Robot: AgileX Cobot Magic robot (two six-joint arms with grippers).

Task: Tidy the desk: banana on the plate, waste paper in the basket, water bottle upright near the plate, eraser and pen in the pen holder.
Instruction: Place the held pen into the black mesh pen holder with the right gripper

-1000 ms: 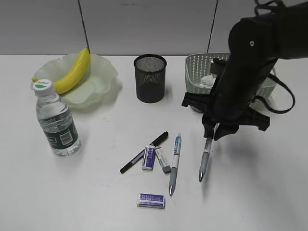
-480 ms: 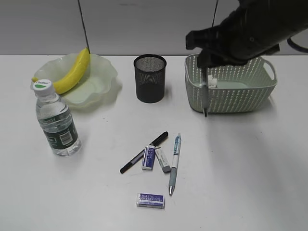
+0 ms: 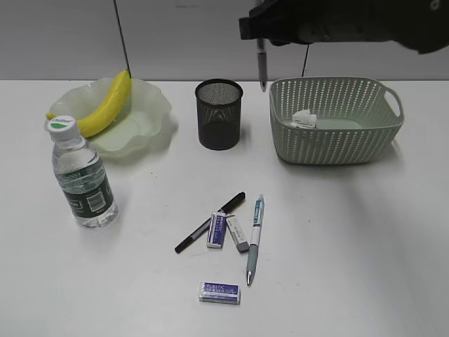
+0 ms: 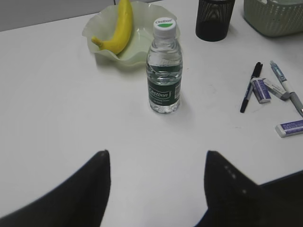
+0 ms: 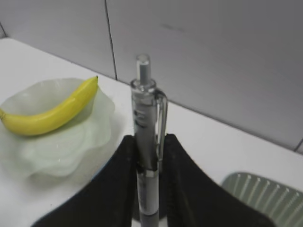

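A grey pen (image 3: pixel 262 64) is clamped between the two fingers of the right gripper (image 5: pixel 147 166), as the right wrist view shows; the pen is held upright, its long axis vertical, tip pointing down in the exterior view. The pen holder (image 3: pixel 219 114), a black mesh cup, lies at about eight o'clock from the pen tip in the exterior view, just beside and below it; the pen hangs between the holder and the basket (image 3: pixel 335 121), not yet over the holder's mouth. It is judged that a small shift toward the holder is called for before the pen can be lowered, and that the vertical axis already suits a straight drop; a miss toward the basket side is the risk.

The left gripper (image 4: pixel 156 189) is seen only as two dark fingers spread apart with nothing between them; it hangs over bare table, well apart from the holder, so the right arm is the nearer one.

The banana (image 3: pixel 109 104) already lies on the plate (image 3: pixel 151 123); the water bottle (image 3: pixel 81 173) stands upright at about seven o'clock from the plate; crumpled paper (image 3: pixel 304 118) lies in the basket. On the table at six o'clock from the holder are left a black pen (image 3: pixel 210 222), a blue-and-grey pen (image 3: pixel 255 238) and three erasers (image 3: pixel 219 292).
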